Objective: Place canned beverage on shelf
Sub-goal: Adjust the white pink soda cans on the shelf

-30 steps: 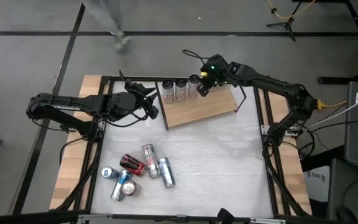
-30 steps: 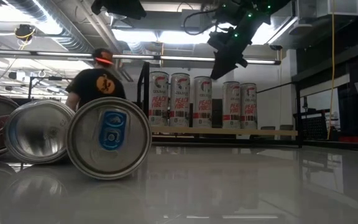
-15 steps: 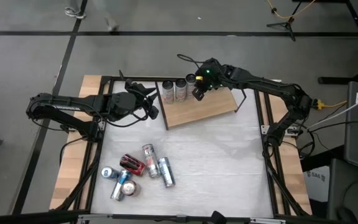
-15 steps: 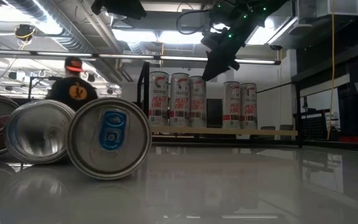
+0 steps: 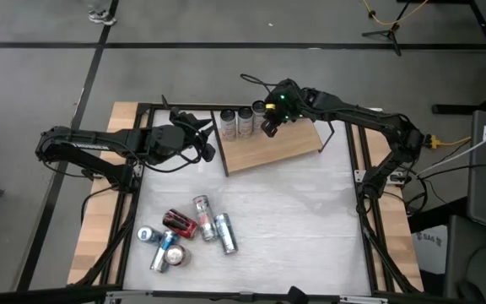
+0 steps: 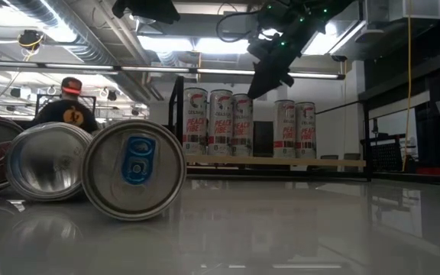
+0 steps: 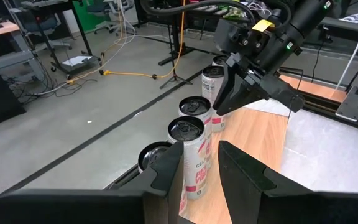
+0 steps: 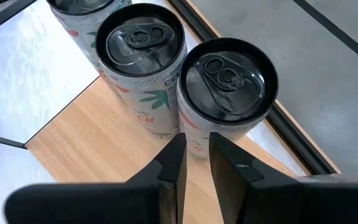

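Since a second ago the right tool (image 5: pixel 267 125), nearly closed and empty, has pushed the third can (image 5: pixel 260 110) against its neighbours on the shelf (image 5: pixel 281 145). Withdrawing carelessly could clip that can just ahead and topple it. Left tool (image 5: pixel 205 145) waits closed beside the shelf.

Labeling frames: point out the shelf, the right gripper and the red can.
shelf (image 5: pixel 289 143), high view, bare wood of the board.
right gripper (image 5: pixel 268 127), high view, between its fingertips.
red can (image 5: pixel 180 223), high view, middle of its side.
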Robot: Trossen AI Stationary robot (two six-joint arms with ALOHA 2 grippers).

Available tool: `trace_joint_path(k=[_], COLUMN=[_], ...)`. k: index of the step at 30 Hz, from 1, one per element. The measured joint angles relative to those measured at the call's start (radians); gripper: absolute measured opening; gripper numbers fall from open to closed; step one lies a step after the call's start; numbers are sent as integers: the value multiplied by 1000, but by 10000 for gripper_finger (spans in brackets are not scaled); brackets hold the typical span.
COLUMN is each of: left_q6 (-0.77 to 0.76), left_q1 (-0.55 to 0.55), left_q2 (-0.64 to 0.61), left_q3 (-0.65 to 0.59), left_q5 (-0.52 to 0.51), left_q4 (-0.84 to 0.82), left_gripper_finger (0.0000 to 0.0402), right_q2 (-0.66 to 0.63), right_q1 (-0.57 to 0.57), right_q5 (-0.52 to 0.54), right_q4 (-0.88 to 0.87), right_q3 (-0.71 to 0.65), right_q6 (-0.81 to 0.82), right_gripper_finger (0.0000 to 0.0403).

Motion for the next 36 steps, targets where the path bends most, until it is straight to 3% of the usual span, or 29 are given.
trace_joint_path(k=[11, 22, 29, 36], left_q6=[0, 0, -1, -2], left_q1=[0, 0, 0, 0], left_q2=[0, 0, 0, 0], left_q3=[0, 0, 0, 0], left_q5=[0, 0, 13, 26], left_q4=[0, -4, -7, -7], left_gripper_finger=[92, 92, 92, 92], right_q2=[-4, 44, 86, 118], right_q1=[0, 70, 111, 111], right_q5=[27, 32, 134, 143], right_q4=[-123, -105, -97, -54], right_q3=[160, 161, 161, 160], right_q6=[-48, -30, -29, -23], right_gripper_finger=[66, 66, 66, 66])
